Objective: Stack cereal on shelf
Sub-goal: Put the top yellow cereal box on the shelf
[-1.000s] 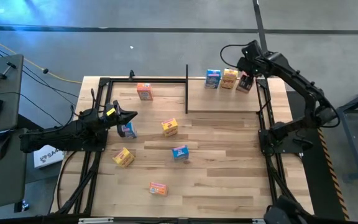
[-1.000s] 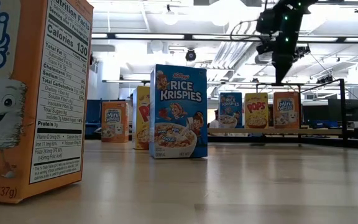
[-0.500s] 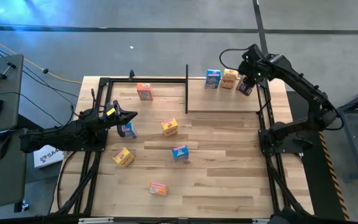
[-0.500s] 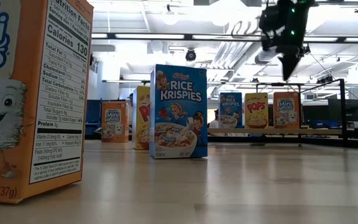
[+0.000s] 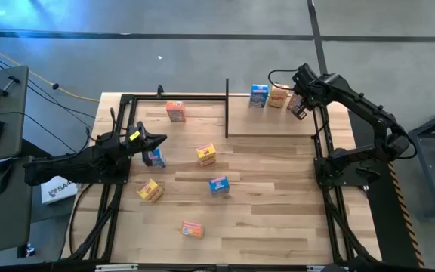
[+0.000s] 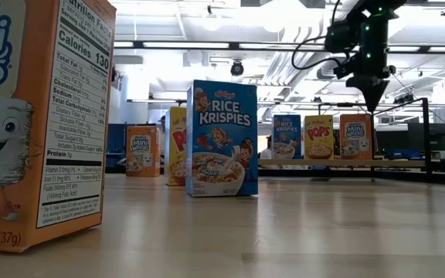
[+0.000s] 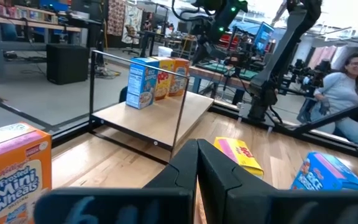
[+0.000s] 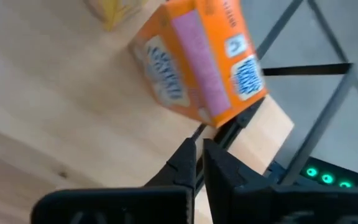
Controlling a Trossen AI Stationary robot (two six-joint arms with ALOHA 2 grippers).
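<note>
The shelf (image 5: 272,122) is a small light-wood board with black posts at the table's far right. On it stand three cereal boxes in a row: blue (image 5: 259,95), yellow (image 5: 279,95) and orange (image 6: 355,137). My right gripper (image 6: 375,106) is shut, points down and hangs just above the orange box (image 8: 201,62), beside its right end, without touching it. Several more cereal boxes stand or lie loose on the tabletop. My left gripper (image 5: 161,140) is shut, at the table's left, over a blue box (image 5: 155,158).
Loose boxes on the planks: orange (image 5: 175,111), yellow (image 5: 206,155), blue (image 5: 218,185), yellow (image 5: 149,190), orange-pink (image 5: 192,229). A black frame (image 5: 323,151) runs along both table sides. A person (image 7: 347,81) sits beyond the table's right side.
My right gripper has moved a little toward the table's right and near edges, from over the orange box's middle to its right end. Its fingers have come together to a point. The orange box stays upright on the shelf.
</note>
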